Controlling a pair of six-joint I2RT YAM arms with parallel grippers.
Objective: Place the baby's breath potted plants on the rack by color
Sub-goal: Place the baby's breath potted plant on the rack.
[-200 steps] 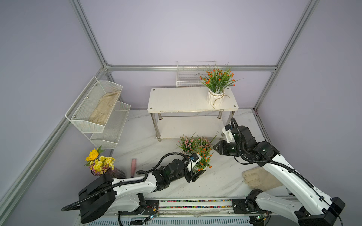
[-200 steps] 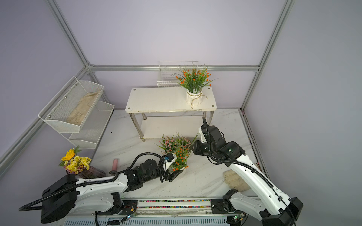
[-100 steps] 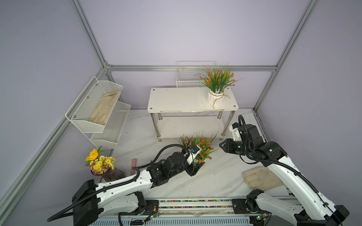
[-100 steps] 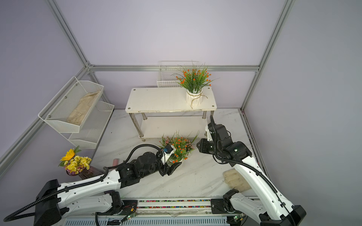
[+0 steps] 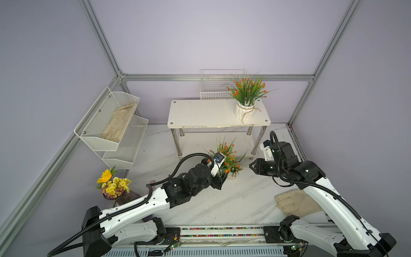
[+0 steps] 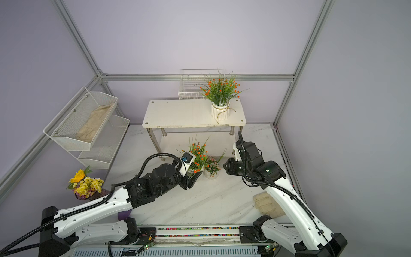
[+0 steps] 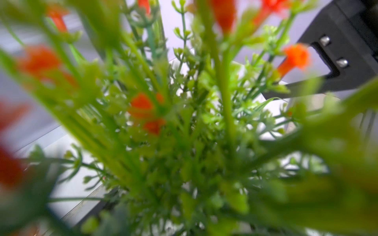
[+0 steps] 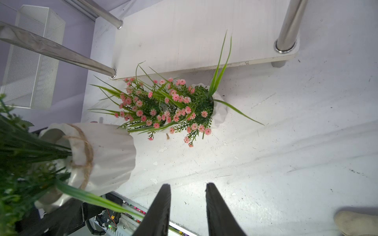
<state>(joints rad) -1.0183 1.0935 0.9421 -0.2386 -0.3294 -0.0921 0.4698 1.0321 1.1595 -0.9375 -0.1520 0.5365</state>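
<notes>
My left gripper (image 6: 192,178) clamps wide on the orange plant (image 6: 198,155), pot (image 8: 110,155) tilted, just beside the pink plants (image 8: 163,108) before the rack (image 5: 200,111) | my right gripper (image 8: 187,185): slightly parted, empty | risk: fronds snag pink sprays; pot slips.

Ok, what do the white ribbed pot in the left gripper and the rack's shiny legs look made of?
White ribbed pot: glazed ceramic or hard plastic, can't tell which; smooth fluted wall with faint sheen, rough jute-like twine tied round its neck. Shiny rack legs: polished metal tube, probably chromed steel; mirror-like reflections.
</notes>
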